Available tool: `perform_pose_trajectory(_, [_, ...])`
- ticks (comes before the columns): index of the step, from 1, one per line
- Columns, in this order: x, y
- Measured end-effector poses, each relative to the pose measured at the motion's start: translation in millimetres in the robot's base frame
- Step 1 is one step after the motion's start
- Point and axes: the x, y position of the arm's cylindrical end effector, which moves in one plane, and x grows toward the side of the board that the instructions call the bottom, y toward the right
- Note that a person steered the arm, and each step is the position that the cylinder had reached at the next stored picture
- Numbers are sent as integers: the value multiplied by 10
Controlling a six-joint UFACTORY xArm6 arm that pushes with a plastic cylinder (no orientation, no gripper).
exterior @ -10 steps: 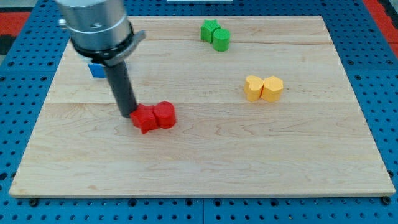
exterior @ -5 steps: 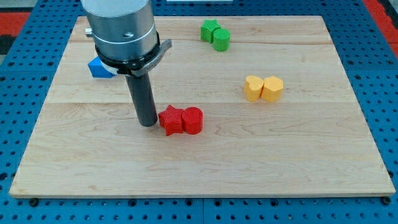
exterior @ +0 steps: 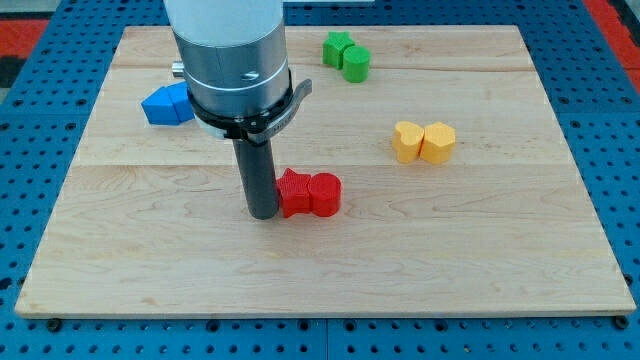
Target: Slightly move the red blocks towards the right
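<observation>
Red star block (exterior: 291, 194) and red cylinder (exterior: 325, 194) touching, tip (exterior: 264, 213) pressed against star's left, gripping nothing, set for rightward shove.

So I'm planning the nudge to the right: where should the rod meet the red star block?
No grip here, only pushing. Press my tip on the red star block's left-facing side. The red cylinder touches its right, so both slide together.

Wooden board (exterior: 330, 270) w/ my tip (exterior: 264, 214) touching the left side of a red star block (exterior: 293, 195), which touches a red cylinder (exterior: 325, 194); green pair (exterior: 347, 55) at top, yellow pair (exterior: 423, 141) right, blue block (exterior: 166, 104) left.
</observation>
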Motion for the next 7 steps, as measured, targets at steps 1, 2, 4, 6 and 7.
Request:
perform_pose_trajectory(1, [207, 94])
perform_pose_trajectory(2, [270, 424])
perform_pose_trajectory(4, [165, 565])
perform_pose_trajectory(6, [167, 703])
perform_pose_trajectory(7, [184, 792])
